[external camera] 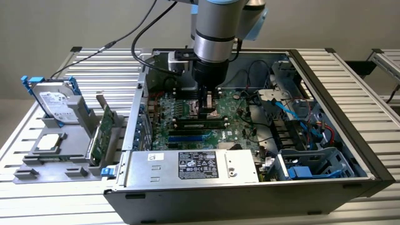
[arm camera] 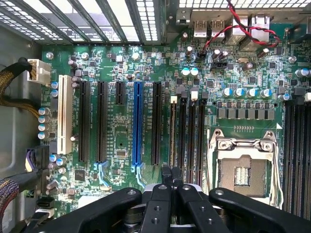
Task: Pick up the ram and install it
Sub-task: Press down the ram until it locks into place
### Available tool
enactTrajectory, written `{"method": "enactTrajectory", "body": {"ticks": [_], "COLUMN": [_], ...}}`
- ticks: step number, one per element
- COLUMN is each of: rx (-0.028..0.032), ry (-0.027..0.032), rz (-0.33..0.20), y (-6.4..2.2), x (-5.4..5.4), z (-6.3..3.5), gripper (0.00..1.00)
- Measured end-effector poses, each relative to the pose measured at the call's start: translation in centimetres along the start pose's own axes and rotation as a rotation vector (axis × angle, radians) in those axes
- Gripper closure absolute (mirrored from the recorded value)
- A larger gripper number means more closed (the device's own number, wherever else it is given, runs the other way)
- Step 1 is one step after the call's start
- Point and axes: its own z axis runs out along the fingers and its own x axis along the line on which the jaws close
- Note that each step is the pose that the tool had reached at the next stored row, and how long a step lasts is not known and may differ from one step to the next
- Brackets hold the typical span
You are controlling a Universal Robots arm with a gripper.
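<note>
**Item: end effector** [external camera: 209, 104] [arm camera: 170, 174]. On the arm, lowered into the open computer case [external camera: 353, 140]. Its two dark fingers are pressed together with nothing between them. The tips hang over the motherboard, just beside the CPU socket [arm camera: 243, 170].

**Item: ram** [external camera: 200, 124] [arm camera: 172, 131]. A narrow green stick with dark chips, standing on edge in a memory slot next to the CPU socket. It lies just near of the end effector in the exterior view. In the wrist view the closed fingertips sit at one end of it; whether they touch it cannot be told.

**Item: blue expansion slot** [arm camera: 137, 121]. Among the black slots, a little apart from the ram.

**Item: power supply** [external camera: 194, 166]. A silver box with a label, at the near edge of the case.

**Item: grey holder** [external camera: 37, 165]. On the slatted worktop [external camera: 368, 93], outside the case to the exterior view's left. It carries an upright hard drive [external camera: 55, 101] with blue rails and a green expansion card [external camera: 103, 133] on edge.
</note>
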Motion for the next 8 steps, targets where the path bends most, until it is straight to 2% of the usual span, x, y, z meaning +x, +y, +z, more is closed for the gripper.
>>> {"method": "enactTrajectory", "body": {"ticks": [8], "rx": [-0.0001], "ry": [0.0002], "rz": [-0.001], "y": [-0.01], "x": [0.01], "z": [0.00], "gripper": [0.89]}}
